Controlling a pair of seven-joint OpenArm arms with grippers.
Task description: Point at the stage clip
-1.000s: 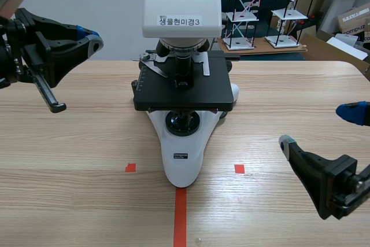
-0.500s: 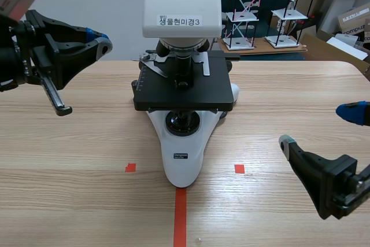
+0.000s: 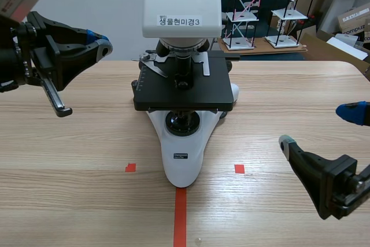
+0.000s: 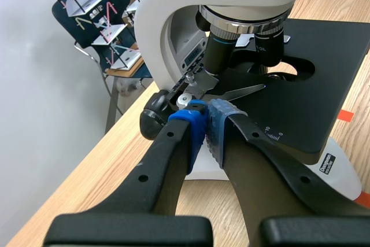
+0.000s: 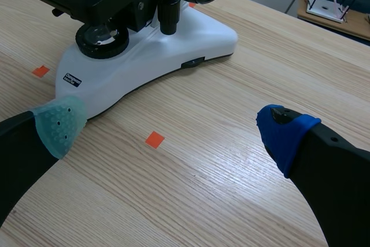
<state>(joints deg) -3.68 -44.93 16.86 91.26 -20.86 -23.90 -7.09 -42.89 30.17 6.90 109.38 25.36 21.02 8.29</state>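
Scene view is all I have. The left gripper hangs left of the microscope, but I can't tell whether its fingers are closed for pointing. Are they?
Observer: Yes. In the left wrist view the left gripper is shut, with its blue pads pressed together.
Operator: Does it line up with the stage clip?
Observer: Roughly. The stage clip shows just ahead of the fingertips, and its pointed silver blade runs across the black stage.
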